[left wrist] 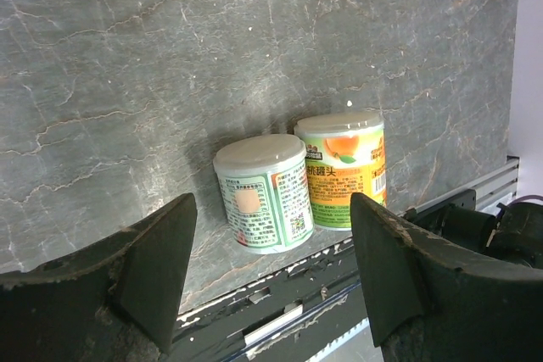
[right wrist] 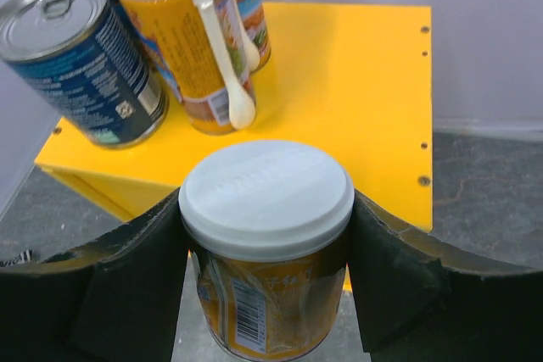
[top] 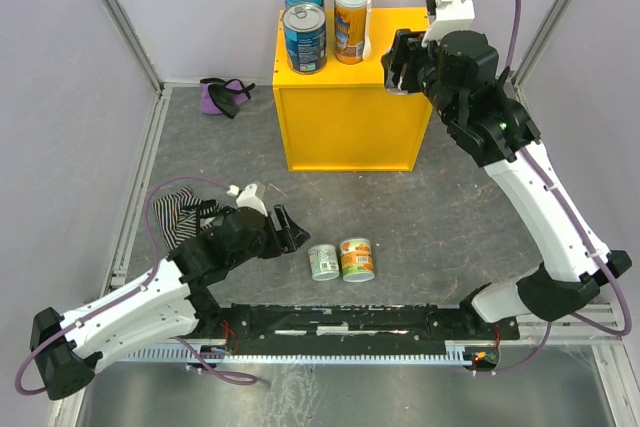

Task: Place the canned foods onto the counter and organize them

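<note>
The right fingers [right wrist: 399, 277] grip an orange can [right wrist: 265, 209] at the edge of the yellow box [right wrist: 356, 65] — released there it could tip off — while the left fingers [left wrist: 157, 269], open, face two short cans [left wrist: 263, 197] on the tabletop [left wrist: 127, 82].

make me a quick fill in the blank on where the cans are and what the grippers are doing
The right gripper is shut on an orange can with a ____ lid.
The yellow box holds two blue-labelled cans and ____ tall orange cans with spoons.
In the top view, the pale-green can stands ____ of the short orange can.
The left gripper is ____, nothing between its fingers.
Missing words: white; two; left; open.
</note>
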Robot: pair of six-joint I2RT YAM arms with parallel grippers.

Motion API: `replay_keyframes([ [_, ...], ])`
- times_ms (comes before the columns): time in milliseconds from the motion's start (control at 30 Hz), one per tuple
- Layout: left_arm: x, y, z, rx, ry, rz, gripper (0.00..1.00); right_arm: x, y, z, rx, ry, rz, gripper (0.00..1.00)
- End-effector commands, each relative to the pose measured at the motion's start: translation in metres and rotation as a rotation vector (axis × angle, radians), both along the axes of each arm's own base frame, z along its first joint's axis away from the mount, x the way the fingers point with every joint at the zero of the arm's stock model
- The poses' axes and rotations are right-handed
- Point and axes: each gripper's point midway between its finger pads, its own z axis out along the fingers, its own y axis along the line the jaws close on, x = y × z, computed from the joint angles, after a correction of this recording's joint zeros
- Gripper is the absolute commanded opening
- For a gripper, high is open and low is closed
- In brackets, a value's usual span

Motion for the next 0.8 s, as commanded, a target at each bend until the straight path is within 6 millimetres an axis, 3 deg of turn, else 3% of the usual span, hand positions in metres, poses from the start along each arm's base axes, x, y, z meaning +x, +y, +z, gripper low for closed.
replay_keyframes([
  [0, 0.002, -0.003, 0.012, -0.042, -0.041, -0.005, 0.79, 0.014, -0.008, 0.073, 0.083, -0.230, -0.013, 0.01],
  [200, -0.001, -0.005, 0.012, -0.035, -0.053, -0.044, 0.79, 0.045, -0.008, 0.075, 0.081, -0.284, -0.023, 0.01],
  [467, -0.008, -0.010, 0.010, -0.054, -0.059, -0.099, 0.79, 0.088, -0.003, 0.058, 0.069, -0.355, -0.033, 0.01],
  [767, -0.010, -0.008, 0.015, -0.074, -0.095, -0.111, 0.79, 0.109, 0.002, 0.036, 0.022, -0.411, -0.040, 0.01],
])
